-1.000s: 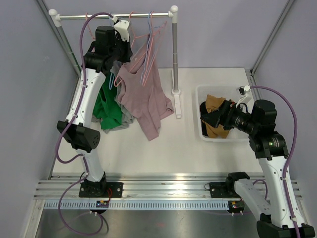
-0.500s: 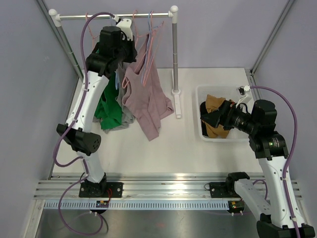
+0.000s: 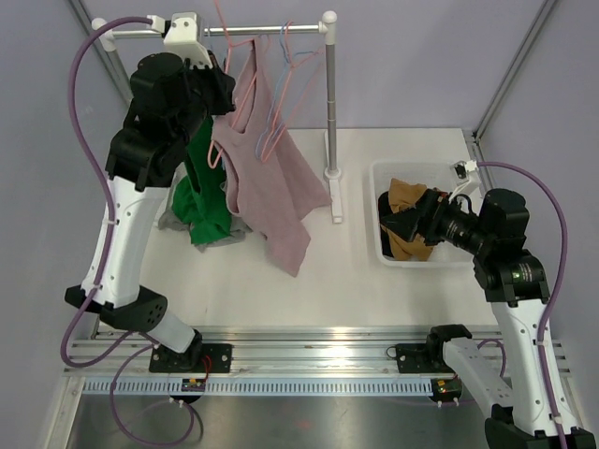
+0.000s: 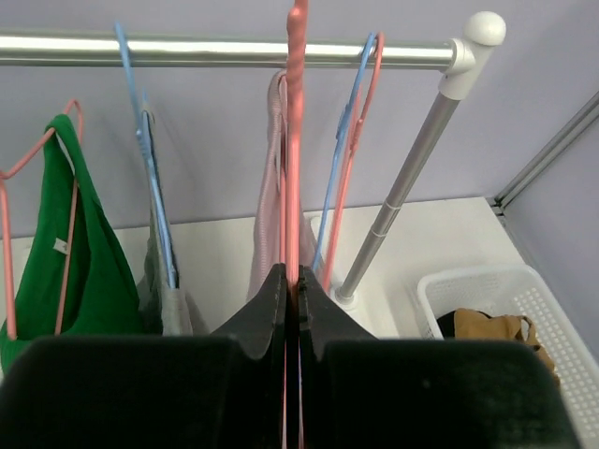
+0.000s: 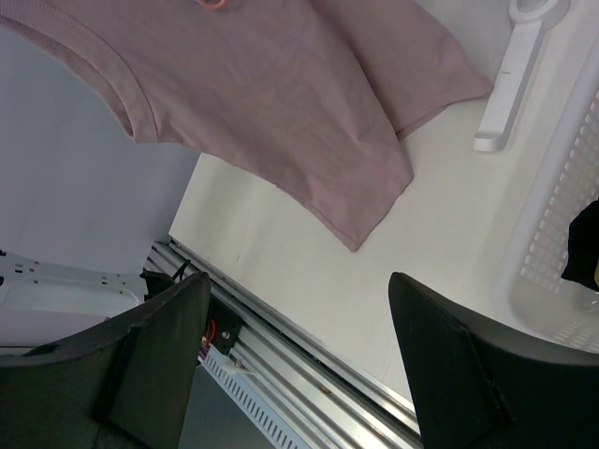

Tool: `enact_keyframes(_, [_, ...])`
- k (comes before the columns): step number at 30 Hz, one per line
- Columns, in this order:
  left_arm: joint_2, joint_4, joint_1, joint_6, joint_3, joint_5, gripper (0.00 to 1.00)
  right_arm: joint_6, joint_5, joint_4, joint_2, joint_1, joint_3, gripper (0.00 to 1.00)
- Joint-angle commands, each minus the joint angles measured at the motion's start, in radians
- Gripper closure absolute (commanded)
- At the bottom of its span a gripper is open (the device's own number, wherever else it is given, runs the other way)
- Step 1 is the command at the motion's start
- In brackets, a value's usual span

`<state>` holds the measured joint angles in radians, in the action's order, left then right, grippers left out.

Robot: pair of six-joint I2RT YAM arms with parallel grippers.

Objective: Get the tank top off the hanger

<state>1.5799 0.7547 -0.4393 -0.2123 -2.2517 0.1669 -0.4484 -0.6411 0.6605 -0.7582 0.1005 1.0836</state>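
**Status.** The left pincer (image 4: 291, 285) is clenched on the thin wire of the pink hanger (image 4: 296, 140), held high beside the rail (image 4: 187, 49). The tank top (image 3: 271, 182) hangs from that hanger with its hem low over the desk (image 3: 374, 290). Whether the hem touches the desk cannot be told. The right pincer (image 5: 299, 309) is released and empty near the basket (image 3: 421, 166), well apart from the garment.

**Hazards, as judged.**
- The grip is on a narrow wire, so the weight of the cloth could make the hanger swivel or slip between the jaws.
- It is not clear whether the hook has cleared the rail. If it has not, any sideways pull may snag it there or on the blue hanger (image 4: 342, 150) just beside it.
- If the right pincer tugs the cloth downward, a strap may catch on the hanger's shoulder and either stretch or drag the hanger out of the grip.
- A reach that goes too far may catch the green garment (image 4: 84, 243) instead.
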Motion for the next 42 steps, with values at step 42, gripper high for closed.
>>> enact_keyframes(42, [-1.298,-0.347,-0.058,-0.588,1.555,-0.650,1.00,-0.013,0.635,-0.553,-0.467,0.791,-0.053,0.31])
